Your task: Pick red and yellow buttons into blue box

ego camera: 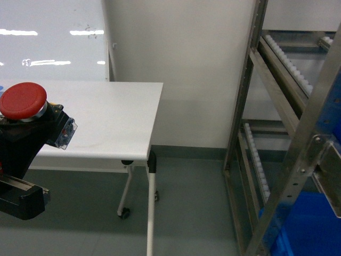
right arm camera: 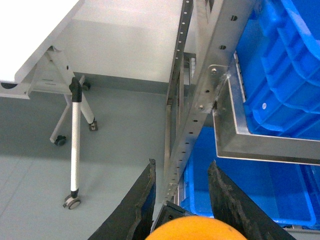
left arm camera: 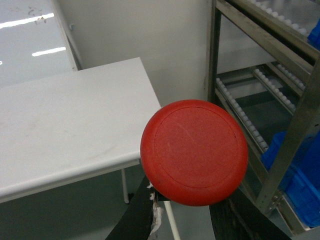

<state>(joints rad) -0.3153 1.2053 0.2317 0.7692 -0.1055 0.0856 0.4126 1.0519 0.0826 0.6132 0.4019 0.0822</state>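
The red button (ego camera: 23, 100) sits at the far left of the head view, up off the desk (ego camera: 106, 122) and in front of its left part, held by the left gripper (ego camera: 21, 138). Its round red cap faces up and slightly toward the camera, with a silver collar under it and a dark block body below; a small clear-cased part sticks out at the body's right side. The left gripper's black fingers are closed on that dark body, and more of the arm shows black at the lower left corner of the view. In the left wrist view the red cap (left arm camera: 194, 151) fills the middle, hanging past the near right corner of the desk (left arm camera: 65, 130), with the grey floor and the metal rack (left arm camera: 295, 135) behind it.

The yellow button (right arm camera: 192, 228) shows only as an orange-yellow dome at the bottom edge of the right wrist view, between the two dark fingers of the right gripper (right arm camera: 182, 210), which grip it from both sides. It hangs above the floor, just beside an upright of the rack (right arm camera: 200, 100). The right gripper itself is out of the head view.

Blue boxes (right arm camera: 280, 65) sit on the rack: one on an upper shelf at the right, another (right arm camera: 240, 185) lower down behind the upright. The lower one also shows at the bottom right corner of the head view (ego camera: 309, 229).

The white desk stands on thin legs with castors (right arm camera: 71, 201), against a pale wall (ego camera: 186, 64).
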